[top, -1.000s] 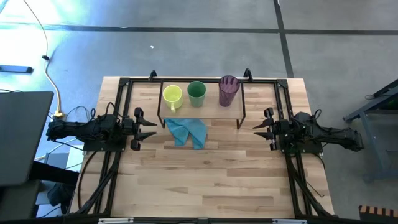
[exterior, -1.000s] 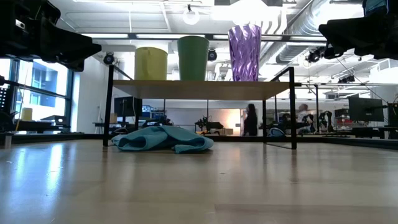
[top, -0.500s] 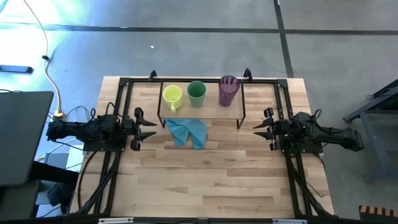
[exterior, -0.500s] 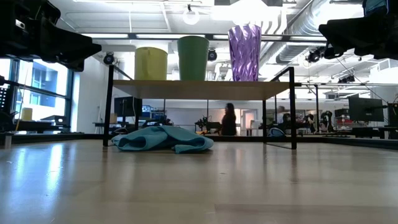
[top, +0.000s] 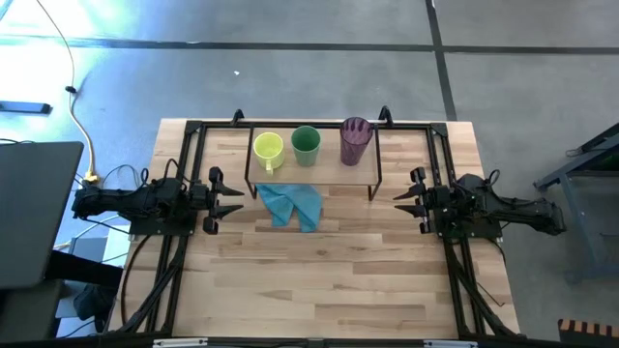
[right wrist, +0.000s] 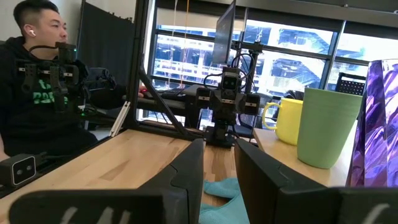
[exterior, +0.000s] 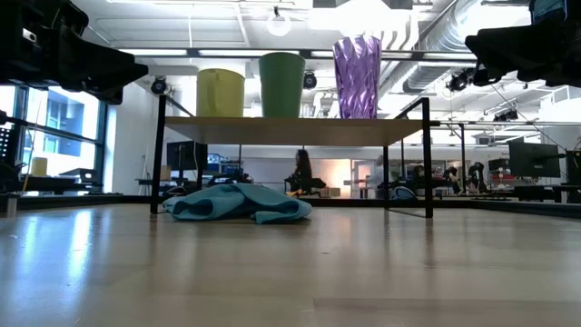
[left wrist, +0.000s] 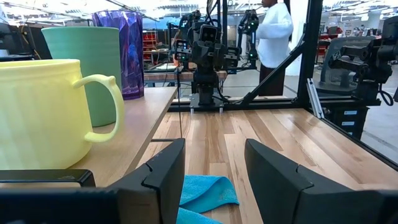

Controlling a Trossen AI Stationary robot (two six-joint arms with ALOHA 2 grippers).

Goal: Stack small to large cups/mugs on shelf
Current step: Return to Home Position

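Three cups stand on their bases in a row on the shelf at the table's far side: a yellow mug with a handle, a green cup and a tall purple tumbler. They also show in the low view: mug, green cup, tumbler. My left gripper is open and empty at the table's left, short of the shelf. My right gripper is open and empty at the table's right. The left wrist view shows the mug close by.
A light blue cloth lies crumpled on the table at the shelf's near edge, between the two grippers. The shelf's dark legs stand at its corners. A person sits beyond the table's near side; another walks far behind.
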